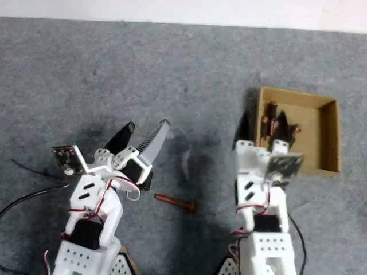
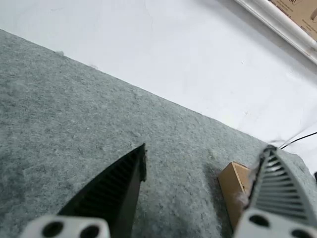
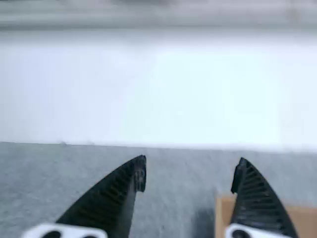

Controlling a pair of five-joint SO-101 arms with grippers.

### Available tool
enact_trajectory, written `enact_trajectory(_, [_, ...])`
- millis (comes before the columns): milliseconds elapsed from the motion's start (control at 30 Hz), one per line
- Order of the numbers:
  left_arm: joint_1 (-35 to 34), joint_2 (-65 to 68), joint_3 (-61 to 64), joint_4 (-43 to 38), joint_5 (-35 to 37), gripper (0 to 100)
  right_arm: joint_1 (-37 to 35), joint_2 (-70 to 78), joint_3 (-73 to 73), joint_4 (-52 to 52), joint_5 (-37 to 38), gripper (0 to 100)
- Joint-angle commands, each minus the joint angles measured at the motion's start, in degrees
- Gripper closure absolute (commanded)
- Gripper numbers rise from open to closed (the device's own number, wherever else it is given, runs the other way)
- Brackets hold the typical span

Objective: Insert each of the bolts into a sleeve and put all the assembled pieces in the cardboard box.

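An orange-brown bolt (image 1: 175, 201) lies alone on the grey carpet between the two arms. The cardboard box (image 1: 328, 137) sits at the right and holds several brown pieces (image 1: 269, 123) against its left wall. My left gripper (image 1: 148, 122) hangs open above the carpet, beyond the bolt, with nothing between its fingers; its own view shows it (image 2: 206, 147) and a corner of the box (image 2: 233, 183). My right gripper (image 1: 262, 121) is open over the box's left edge, above the pieces. It (image 3: 192, 158) is empty, with the box (image 3: 222, 218) below.
Grey carpet (image 1: 114, 74) covers the table up to a white strip at the far edge. Black cables (image 1: 28, 172) trail at the left, near the left arm's base.
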Motion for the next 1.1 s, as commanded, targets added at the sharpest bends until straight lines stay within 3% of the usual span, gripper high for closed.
enact_trajectory(0, [-1.8,-0.13,1.01,-1.05,0.26,67,-3.82,-8.48,8.22,11.47,1.93,74.6])
enact_trajectory(167, [-11.3,-0.57,0.84,-1.41,0.7,67,-11.82,-16.84,6.73,25.19,3.16,74.6])
enact_trajectory(267, [-14.81,-0.57,0.4,-1.49,0.7,67,-19.03,-19.91,6.73,32.66,10.64,74.6])
enact_trajectory(433, [-15.96,-0.57,0.13,-1.49,0.7,67,-32.75,-20.53,4.0,49.63,19.78,74.6])
enact_trajectory(667, [-17.71,-0.57,0.13,-1.49,0.7,67,-40.04,-11.91,-7.43,56.4,19.52,74.6])
enact_trajectory(833, [-25.01,-0.57,0.31,-1.49,0.7,67,-41.1,7.08,-16.66,49.45,9.67,74.6])
enact_trajectory(1067, [-26.42,-0.57,1.01,-1.41,0.62,67,-44.79,38.02,-32.48,43.03,-13.27,74.6])
